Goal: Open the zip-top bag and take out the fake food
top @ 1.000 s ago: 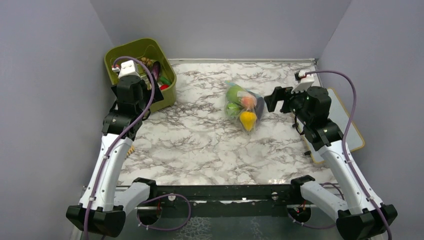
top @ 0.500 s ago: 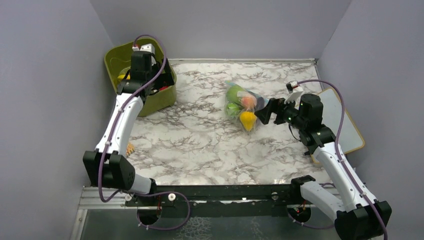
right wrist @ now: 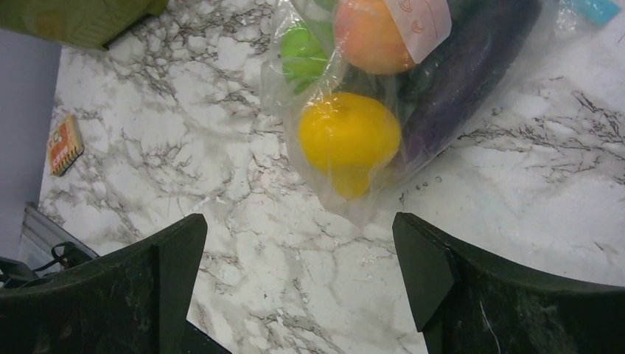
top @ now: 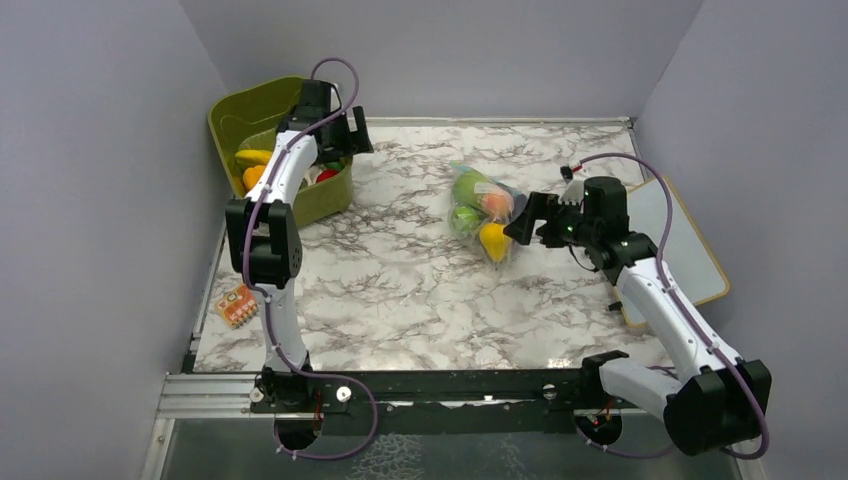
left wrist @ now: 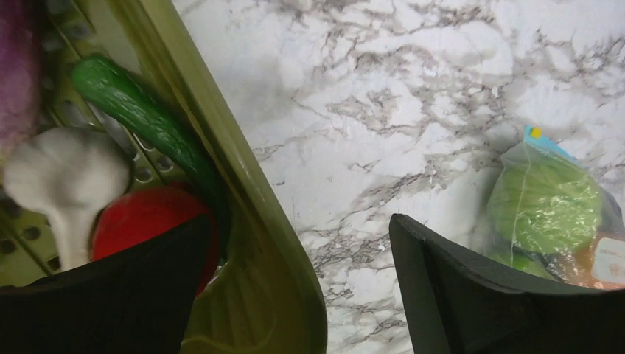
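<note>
The right gripper (top: 520,223) hangs low over the marble table (top: 400,290) with its fingers spread wide and nothing between them. The bag (top: 486,212) lies flat on the table just ahead of those fingertips, apart from them. In the right wrist view its closed bottom end is nearest the hand and its blue zipper strip (right wrist: 594,9) is at the far end. Inside the clear plastic, a yellow pear (right wrist: 348,140) sits closest to the hand. Beyond it are a peach (right wrist: 368,33), green pieces (right wrist: 302,55) to the left and a dark eggplant (right wrist: 464,74) to the right. The left gripper (left wrist: 296,225) is also wide open and empty. It hovers over the rim of the green bin (top: 262,105), and the bag is ahead of its right finger. Below its left finger the bin holds a cucumber (left wrist: 140,118), a garlic bulb (left wrist: 63,177) and something red (left wrist: 140,221).
</note>
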